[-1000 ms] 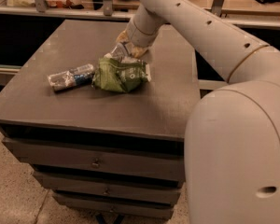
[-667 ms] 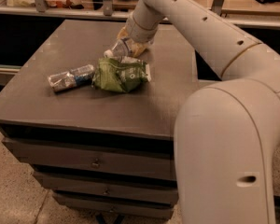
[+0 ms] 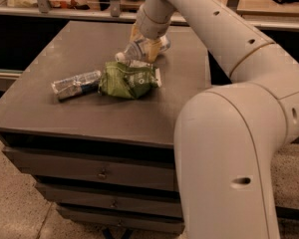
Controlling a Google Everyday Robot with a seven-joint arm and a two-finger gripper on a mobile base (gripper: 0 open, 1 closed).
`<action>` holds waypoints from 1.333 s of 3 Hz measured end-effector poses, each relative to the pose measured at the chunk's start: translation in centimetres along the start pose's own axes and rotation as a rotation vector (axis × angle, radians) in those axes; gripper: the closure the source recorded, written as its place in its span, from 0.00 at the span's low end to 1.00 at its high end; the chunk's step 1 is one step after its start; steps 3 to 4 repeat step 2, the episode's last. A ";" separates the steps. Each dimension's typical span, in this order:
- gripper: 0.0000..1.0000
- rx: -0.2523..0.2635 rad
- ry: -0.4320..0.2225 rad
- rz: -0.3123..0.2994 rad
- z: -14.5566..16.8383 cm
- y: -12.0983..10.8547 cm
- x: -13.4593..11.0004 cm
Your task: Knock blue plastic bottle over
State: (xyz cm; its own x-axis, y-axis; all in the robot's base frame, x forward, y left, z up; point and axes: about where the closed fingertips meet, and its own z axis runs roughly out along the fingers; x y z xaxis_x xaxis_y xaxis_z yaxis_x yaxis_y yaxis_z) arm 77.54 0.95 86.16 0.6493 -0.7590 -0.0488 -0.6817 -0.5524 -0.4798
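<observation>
Readable text: none you can make out; label print on blue plastic bottle (image 3: 133,50) illegible. Gripper (image 3: 149,45): tabletop's 1 o'clock.

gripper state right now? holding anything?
Gripper: at the slim clear bluish plastic bottle with white cap, behind the crumpled green snack bag; open, holding nothing; whether still opening cannot be told.
</observation>
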 end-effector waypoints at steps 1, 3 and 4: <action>0.00 -0.037 -0.035 0.012 -0.1 0.6 -0.7; 0.00 -0.037 -0.035 0.012 -0.1 0.6 -0.7; 0.00 -0.037 -0.035 0.012 -0.1 0.6 -0.7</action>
